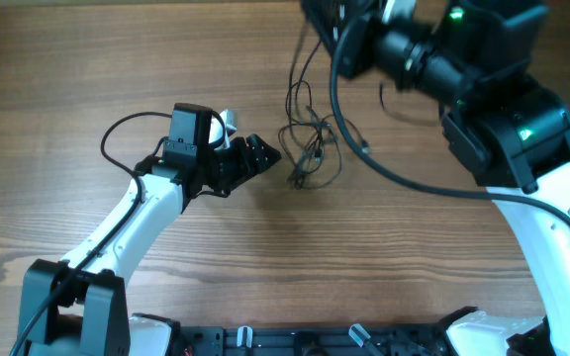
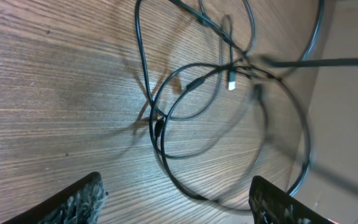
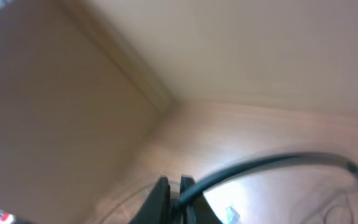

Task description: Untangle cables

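Note:
The cables [image 1: 310, 138] lie as a loose tangle of thin black loops on the wooden table, right of centre. In the left wrist view the cables [image 2: 197, 112] cross each other, with a silver-tipped plug [image 2: 232, 81] among them. My left gripper [image 1: 270, 156] is open and empty just left of the tangle; its fingertips [image 2: 179, 202] frame the nearest loop. My right gripper [image 1: 317, 22] is at the top edge, raised above the tangle. In the blurred right wrist view its jaws [image 3: 174, 190] are shut on a black cable [image 3: 260, 165], and thin strands rise from the tangle toward it.
A thick black cable [image 1: 394, 173] wired to the right arm curves over the table right of the tangle. The right arm [image 1: 503, 109] fills the upper right. The left arm [image 1: 127, 218] crosses the lower left. A black rail [image 1: 315, 341] runs along the front edge.

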You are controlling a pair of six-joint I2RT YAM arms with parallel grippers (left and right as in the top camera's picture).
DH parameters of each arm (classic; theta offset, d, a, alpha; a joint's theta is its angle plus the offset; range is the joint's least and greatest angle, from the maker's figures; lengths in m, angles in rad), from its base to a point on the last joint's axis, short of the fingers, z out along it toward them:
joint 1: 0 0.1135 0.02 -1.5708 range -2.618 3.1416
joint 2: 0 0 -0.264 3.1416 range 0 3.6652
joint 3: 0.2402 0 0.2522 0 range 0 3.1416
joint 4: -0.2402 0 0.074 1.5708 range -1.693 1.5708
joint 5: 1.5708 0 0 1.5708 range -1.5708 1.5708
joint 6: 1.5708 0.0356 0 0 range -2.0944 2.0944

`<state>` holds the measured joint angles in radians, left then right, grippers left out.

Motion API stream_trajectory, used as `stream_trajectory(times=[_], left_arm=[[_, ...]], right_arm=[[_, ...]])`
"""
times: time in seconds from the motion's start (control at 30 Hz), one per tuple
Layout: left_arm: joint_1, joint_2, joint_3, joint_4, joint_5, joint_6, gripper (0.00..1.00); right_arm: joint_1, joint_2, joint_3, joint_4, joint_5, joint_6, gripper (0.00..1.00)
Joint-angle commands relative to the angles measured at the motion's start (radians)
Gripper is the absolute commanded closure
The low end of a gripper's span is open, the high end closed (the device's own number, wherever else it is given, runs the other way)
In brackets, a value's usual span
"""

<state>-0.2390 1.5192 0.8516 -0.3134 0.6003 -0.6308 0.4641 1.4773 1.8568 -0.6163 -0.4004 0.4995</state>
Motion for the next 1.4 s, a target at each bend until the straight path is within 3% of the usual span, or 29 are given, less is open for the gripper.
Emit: stream_trajectory(times=[0.0,0.13,0.33,0.5,0.6,0.73,0.93,1.03,1.17,1.37], left_arm=[[0.001,-0.018,-0.003,0.002,-0.007,0.025,0.21],[-0.008,-0.018,-0.003,0.002,-0.006,0.025,0.17],[-0.072,-0.018,-0.003,0.002,-0.008,0.064,0.10],[-0.130,-0.018,-0.003,0.002,-0.036,0.103,0.11],[-0.148,-0.018,-0.003,0.002,-0.069,0.103,0.12],[-0.148,-0.018,-0.003,0.001,-0.069,0.103,0.12],[-0.148,-0.018,-0.003,0.001,-0.077,0.104,0.12],[-0.148,-0.018,-0.003,-0.028,-0.125,0.103,0.13],[-0.148,-0.018,-0.003,-0.063,-0.154,0.104,0.13],[-0.148,-0.018,-0.003,-0.080,-0.154,0.104,0.13]], right_arm=[[-0.002,0.039,-0.005,-0.369,0.226,0.100,0.90],[-0.002,0.078,-0.006,-0.508,0.266,0.101,0.91],[-0.002,0.090,-0.006,-0.434,0.235,0.102,0.90],[-0.002,0.090,-0.006,-0.122,-0.095,0.019,0.92],[-0.002,0.090,-0.006,0.186,-0.300,0.027,0.91],[-0.007,0.082,-0.005,0.372,-0.216,0.027,0.90],[-0.080,0.075,-0.005,0.174,0.140,0.022,0.90],[-0.197,0.075,-0.005,0.045,0.278,0.019,0.92],[-0.387,0.074,0.019,0.032,0.219,0.010,0.94],[-0.723,0.071,0.056,0.054,-0.099,0.146,0.95]])
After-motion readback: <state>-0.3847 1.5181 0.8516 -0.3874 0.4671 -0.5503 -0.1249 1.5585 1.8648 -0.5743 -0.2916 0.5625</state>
